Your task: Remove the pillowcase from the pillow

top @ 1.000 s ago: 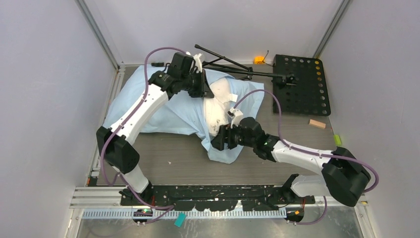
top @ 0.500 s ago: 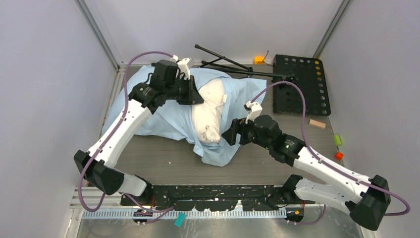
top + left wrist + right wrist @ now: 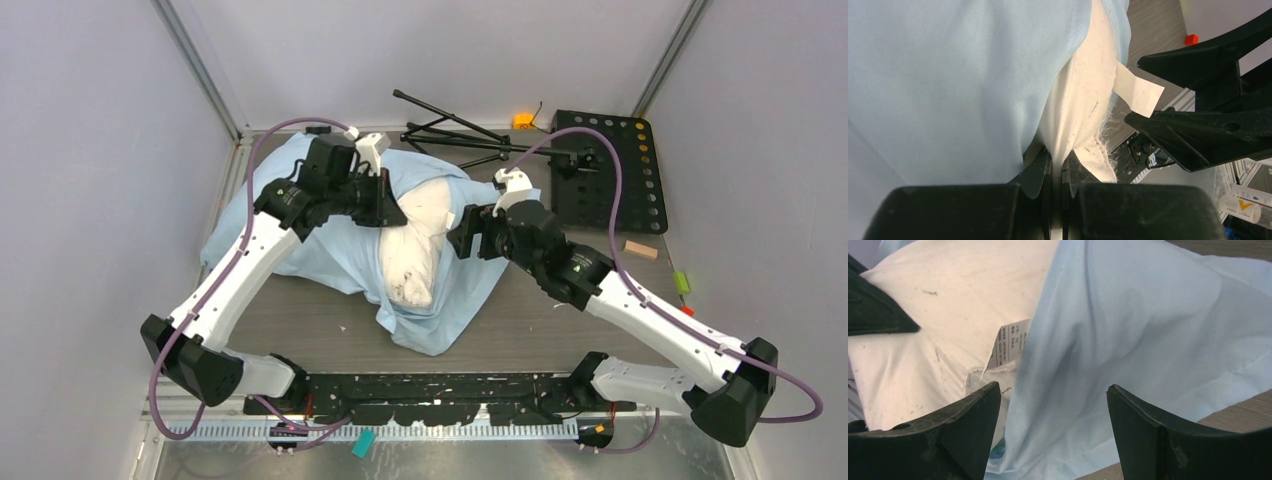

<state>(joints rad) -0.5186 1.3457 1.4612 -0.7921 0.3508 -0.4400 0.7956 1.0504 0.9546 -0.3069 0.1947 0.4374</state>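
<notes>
Extraction was under way: our left gripper point(image 3: 1058, 159) was clenched on the white pillow point(image 3: 1082, 92) at its edge, the blue pillowcase point(image 3: 948, 75) draped just beside its jaws. Our right gripper point(image 3: 1053, 389) gaped, pillowcase folds between its jaws; next, we judged, it should close there and pull away.

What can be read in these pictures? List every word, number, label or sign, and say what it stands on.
White tag lying against the pillow: several lines of print, too small and blurred to read.
White container at the lower right of the left wrist view: an orange V-shaped mark; no letters can be made out.
Nothing else in view carries readable text.
</notes>
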